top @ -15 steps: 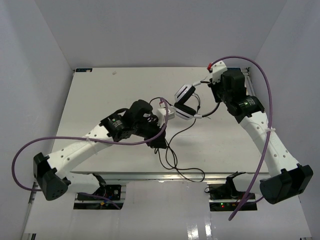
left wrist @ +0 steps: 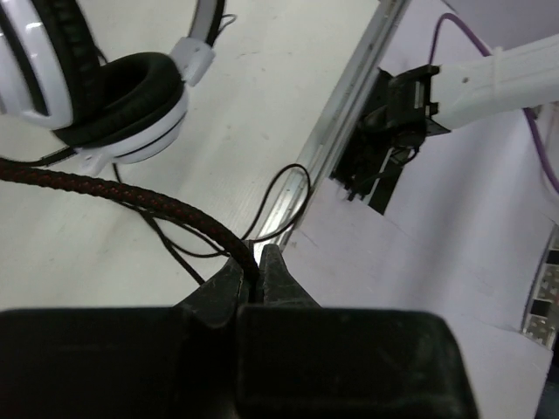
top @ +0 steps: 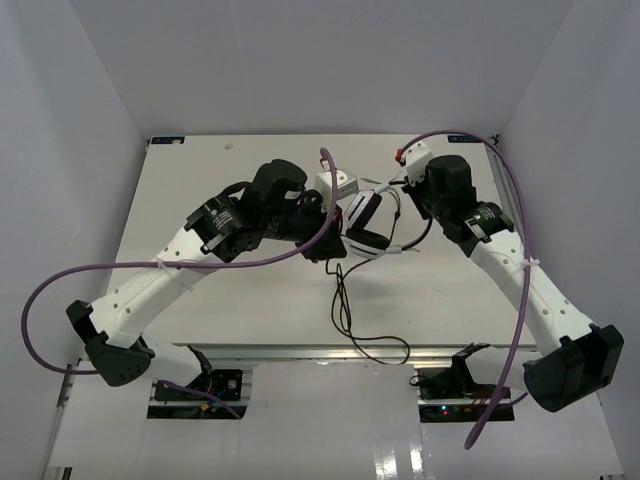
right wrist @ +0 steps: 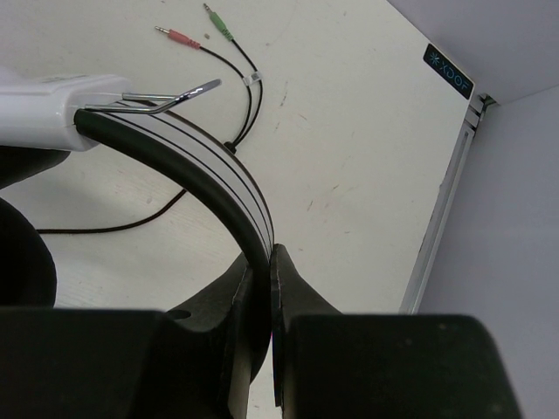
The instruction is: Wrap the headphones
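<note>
Sticker (right wrist: 448,69) on table (right wrist: 349,175), lettering unclear

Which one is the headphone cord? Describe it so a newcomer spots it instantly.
Start at the white table; the white-cupped headphones are near its middle. From them the cord runs toward the near edge in loose loops. It is thin and black, unlike the thick purple robot cables.

Robot lab: white-walled booth (top: 300,60) around a table (top: 190,180).
</note>
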You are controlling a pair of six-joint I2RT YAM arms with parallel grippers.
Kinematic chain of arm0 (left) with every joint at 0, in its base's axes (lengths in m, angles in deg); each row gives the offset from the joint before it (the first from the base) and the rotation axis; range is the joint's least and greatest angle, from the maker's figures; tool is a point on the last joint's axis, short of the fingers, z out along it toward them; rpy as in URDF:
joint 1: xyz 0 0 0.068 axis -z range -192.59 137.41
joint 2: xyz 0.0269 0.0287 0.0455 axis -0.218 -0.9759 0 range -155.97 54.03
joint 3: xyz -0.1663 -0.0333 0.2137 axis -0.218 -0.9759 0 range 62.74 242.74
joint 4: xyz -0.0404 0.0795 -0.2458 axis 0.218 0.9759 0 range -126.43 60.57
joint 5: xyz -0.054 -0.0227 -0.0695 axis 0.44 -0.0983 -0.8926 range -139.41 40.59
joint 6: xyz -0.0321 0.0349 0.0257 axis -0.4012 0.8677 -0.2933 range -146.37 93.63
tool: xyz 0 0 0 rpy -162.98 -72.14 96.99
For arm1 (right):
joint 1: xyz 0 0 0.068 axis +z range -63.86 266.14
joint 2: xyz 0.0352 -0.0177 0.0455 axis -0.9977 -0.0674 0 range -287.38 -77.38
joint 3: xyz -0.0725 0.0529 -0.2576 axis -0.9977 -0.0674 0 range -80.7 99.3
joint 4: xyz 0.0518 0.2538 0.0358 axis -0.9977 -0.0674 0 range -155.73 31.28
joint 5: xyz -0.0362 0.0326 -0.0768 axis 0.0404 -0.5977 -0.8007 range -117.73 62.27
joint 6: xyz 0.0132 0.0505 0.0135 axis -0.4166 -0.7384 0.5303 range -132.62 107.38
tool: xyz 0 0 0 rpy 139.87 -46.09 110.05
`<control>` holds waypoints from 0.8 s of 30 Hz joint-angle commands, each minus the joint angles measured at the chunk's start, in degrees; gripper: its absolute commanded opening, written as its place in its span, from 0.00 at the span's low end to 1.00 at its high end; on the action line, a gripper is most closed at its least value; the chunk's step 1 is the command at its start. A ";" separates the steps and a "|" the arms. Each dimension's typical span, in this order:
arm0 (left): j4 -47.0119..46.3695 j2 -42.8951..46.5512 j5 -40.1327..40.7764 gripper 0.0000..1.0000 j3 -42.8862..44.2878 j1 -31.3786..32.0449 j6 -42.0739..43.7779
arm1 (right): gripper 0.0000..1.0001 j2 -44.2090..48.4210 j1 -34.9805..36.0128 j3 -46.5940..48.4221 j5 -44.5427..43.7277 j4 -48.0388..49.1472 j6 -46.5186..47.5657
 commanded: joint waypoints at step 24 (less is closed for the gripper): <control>-23.65 -0.57 -12.73 0.00 -25.14 10.08 -9.32 | 0.08 -11.53 -16.38 22.45 40.42 -0.51 -28.71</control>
